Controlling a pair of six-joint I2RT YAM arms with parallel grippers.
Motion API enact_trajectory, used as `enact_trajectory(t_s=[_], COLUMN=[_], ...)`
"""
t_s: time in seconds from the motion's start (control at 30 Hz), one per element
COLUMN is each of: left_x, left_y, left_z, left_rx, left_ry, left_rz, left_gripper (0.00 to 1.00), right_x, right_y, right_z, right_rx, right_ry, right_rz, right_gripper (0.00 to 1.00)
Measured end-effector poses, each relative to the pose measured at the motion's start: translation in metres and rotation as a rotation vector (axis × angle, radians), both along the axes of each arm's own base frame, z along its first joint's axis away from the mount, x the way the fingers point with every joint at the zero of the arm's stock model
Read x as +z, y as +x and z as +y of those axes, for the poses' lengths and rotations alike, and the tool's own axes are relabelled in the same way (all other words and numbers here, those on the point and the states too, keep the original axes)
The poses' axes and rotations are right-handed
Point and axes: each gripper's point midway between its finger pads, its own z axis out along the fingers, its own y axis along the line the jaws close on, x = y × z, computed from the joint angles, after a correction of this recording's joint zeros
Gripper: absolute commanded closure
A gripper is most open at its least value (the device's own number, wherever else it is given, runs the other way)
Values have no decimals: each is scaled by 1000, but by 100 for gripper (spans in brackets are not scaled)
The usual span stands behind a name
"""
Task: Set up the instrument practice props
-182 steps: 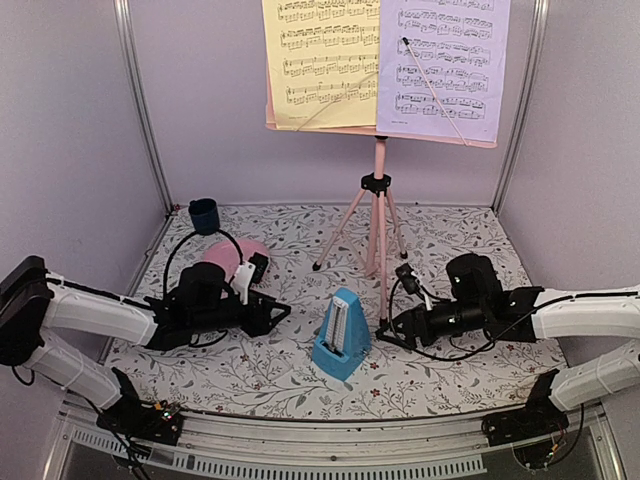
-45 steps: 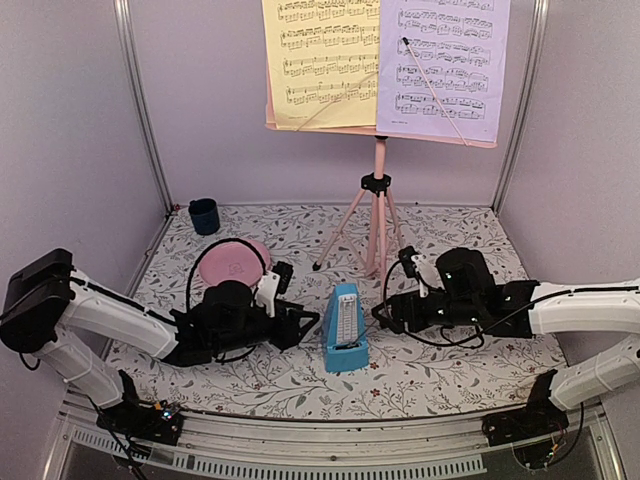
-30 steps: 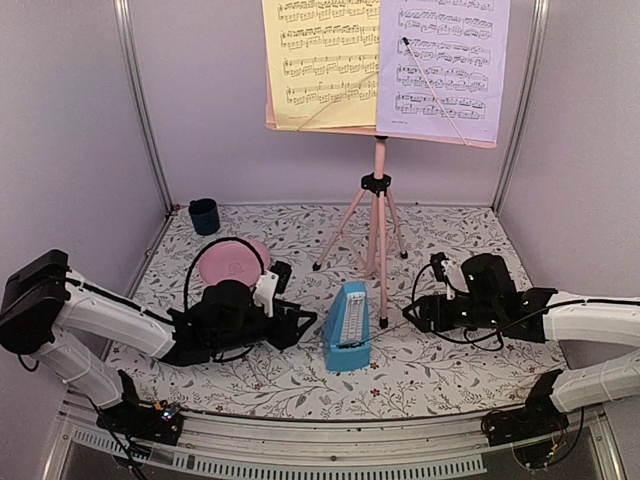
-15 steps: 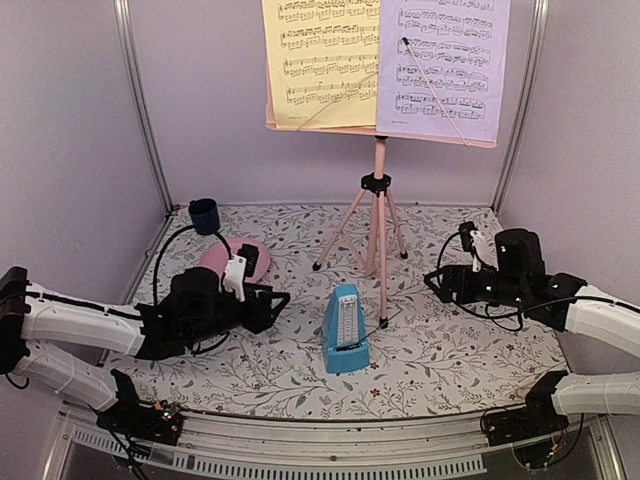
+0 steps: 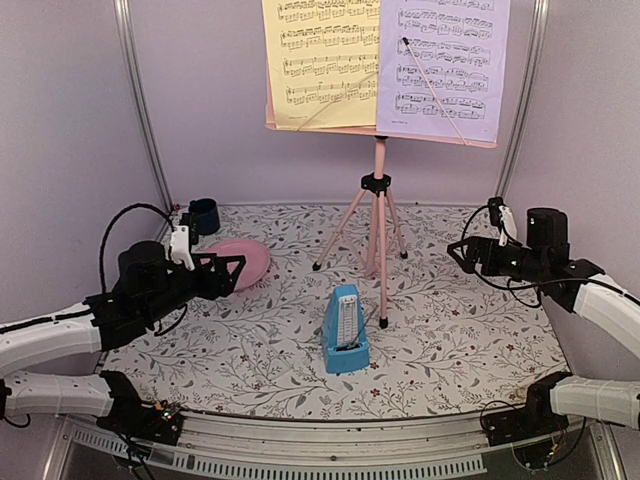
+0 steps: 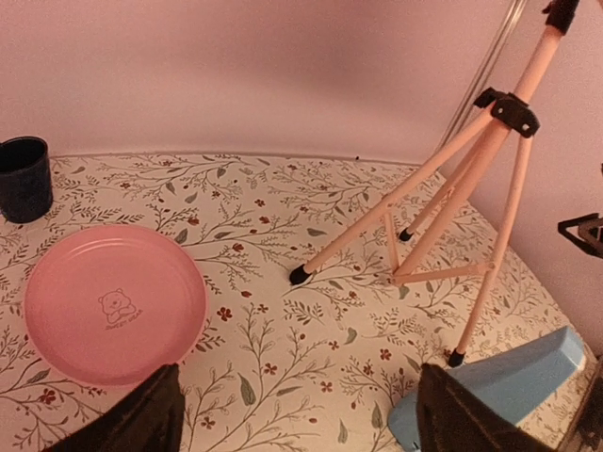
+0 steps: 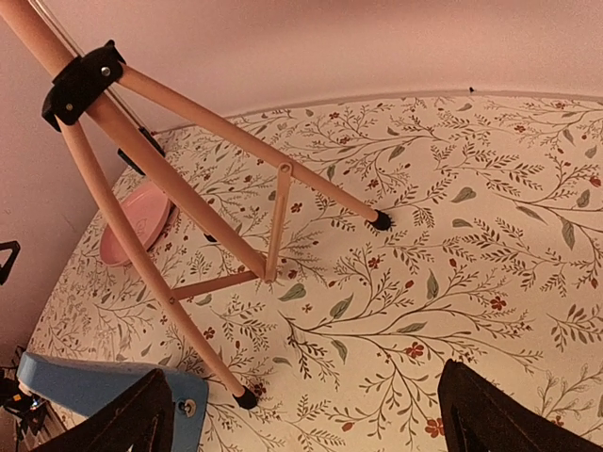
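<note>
The pink tripod music stand (image 5: 379,210) stands at the back middle of the table. On its desk rest a yellow sheet (image 5: 320,62) and a lavender sheet (image 5: 441,66) of printed music. The blue pyramid metronome (image 5: 343,331) stands upright by itself just in front of the stand's near leg. My left gripper (image 5: 232,272) hovers open far to its left, in front of the pink plate. My right gripper (image 5: 458,258) hangs open at the right, raised off the table. Both wrist views show the stand's legs (image 6: 424,179) (image 7: 179,198) and the metronome (image 6: 513,381) (image 7: 89,391) beyond empty jaws (image 6: 301,424) (image 7: 311,414).
A round pink plate (image 5: 243,262) (image 6: 113,301) lies at the left, and a small dark blue cup (image 5: 204,215) (image 6: 24,179) stands in the back left corner. Metal posts and lavender walls close in the floral table (image 5: 450,350) on three sides.
Both arms have pulled back from the metronome, the left to the left and the right to the right and up. Both sets of jaws have opened wider. The metronome stands alone.
</note>
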Motion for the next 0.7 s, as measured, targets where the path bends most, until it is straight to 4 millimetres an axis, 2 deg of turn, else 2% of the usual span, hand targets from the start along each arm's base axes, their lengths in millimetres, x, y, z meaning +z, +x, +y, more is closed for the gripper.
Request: enact_trajectory(t_s=[0.17, 0.3, 0.43, 0.53, 0.7], left_x=[20, 23, 4, -12, -38], left_y=[27, 53, 69, 71, 67], left_z=[13, 27, 34, 37, 44], left_rx=[47, 94, 126, 129, 126], left_ry=[17, 26, 42, 39, 22], left_rz=[50, 98, 183, 234, 302], left_gripper=[1, 1, 1, 1, 1], right_x=[16, 27, 35, 25, 8], right_y=[6, 15, 24, 24, 20], right_z=[-5, -20, -43, -54, -55], right_rx=[2, -30, -80, -105, -106], right_ry=[37, 83, 138, 166, 177], right_rz=[-43, -74, -113, -98, -62], right_gripper=[1, 1, 1, 1, 1])
